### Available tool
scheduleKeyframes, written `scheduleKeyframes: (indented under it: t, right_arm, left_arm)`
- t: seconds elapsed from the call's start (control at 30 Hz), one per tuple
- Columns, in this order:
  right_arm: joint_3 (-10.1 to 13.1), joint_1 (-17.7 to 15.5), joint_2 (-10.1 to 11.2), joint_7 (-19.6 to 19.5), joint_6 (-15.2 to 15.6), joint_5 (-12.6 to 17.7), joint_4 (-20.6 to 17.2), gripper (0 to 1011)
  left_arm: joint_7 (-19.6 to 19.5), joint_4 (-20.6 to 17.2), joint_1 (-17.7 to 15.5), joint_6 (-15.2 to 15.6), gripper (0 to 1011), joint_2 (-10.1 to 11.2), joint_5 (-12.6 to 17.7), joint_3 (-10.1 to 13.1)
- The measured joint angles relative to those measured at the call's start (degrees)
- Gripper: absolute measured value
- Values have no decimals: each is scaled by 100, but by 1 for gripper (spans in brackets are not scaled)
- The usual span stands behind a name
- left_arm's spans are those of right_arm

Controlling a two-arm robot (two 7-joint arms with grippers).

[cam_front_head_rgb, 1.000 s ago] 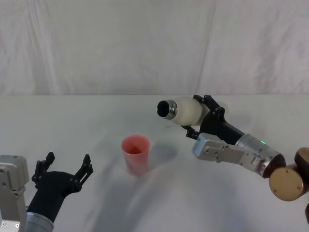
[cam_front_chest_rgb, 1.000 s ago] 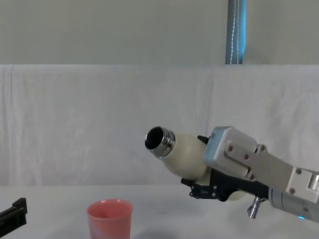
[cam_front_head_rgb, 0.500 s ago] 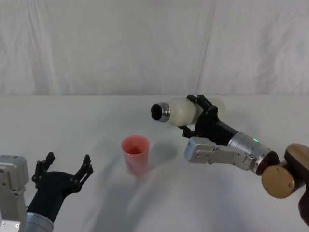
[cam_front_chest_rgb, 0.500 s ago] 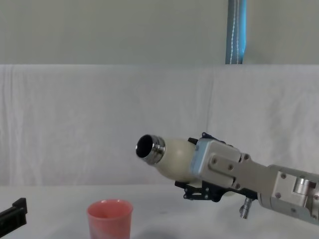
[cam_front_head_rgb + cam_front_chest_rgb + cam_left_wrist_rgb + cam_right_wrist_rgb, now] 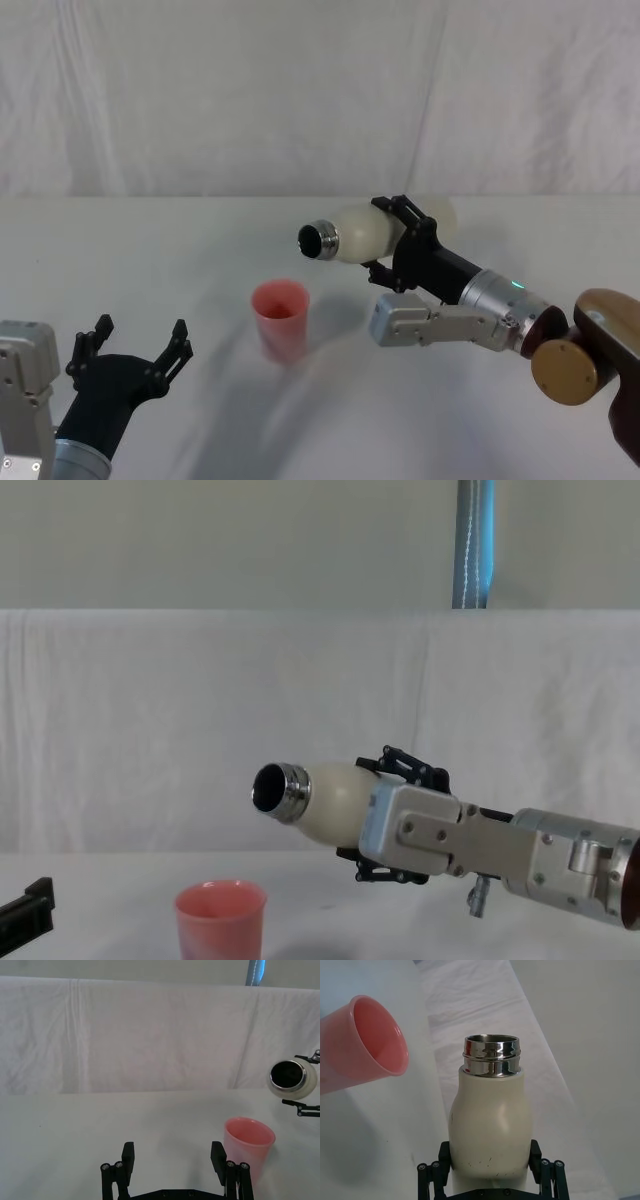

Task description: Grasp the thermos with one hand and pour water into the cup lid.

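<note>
My right gripper (image 5: 395,238) (image 5: 385,815) is shut on the cream-white thermos (image 5: 350,232) (image 5: 318,800) (image 5: 489,1122) and holds it in the air, tipped almost level. Its open silver neck (image 5: 319,240) (image 5: 273,790) points left, above and to the right of the cup lid. The pink cup lid (image 5: 281,318) (image 5: 221,919) (image 5: 248,1149) (image 5: 359,1043) stands upright on the white table. No water shows leaving the neck. My left gripper (image 5: 128,352) (image 5: 173,1161) rests open low at the near left, apart from the cup lid.
The table has a smooth white top and a white cloth backdrop (image 5: 250,90) hangs behind it. A blue-grey pole (image 5: 474,542) stands beyond the backdrop.
The right arm has carried the thermos left toward the cup lid and tipped it lower, so the neck is now nearer above the lid. The left gripper has not moved.
</note>
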Motion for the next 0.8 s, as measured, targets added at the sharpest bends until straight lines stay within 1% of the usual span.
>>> scheduleKeyframes:
  t: [0.2, 0.6, 0.8]
  right_arm:
    - [-82, 43, -15, -69, 11, -92, 22, 950]
    - [-251, 71, -77, -171, 142, -257, 5, 950]
    - [-321, 101, -76, -224, 191, -350, -12, 950]
  left_arm:
    - [0, 0, 0, 0, 1001, 0, 0, 0]
    - [0, 0, 0, 0, 1001, 0, 0, 0]
    - [0, 0, 0, 0, 1001, 0, 0, 0]
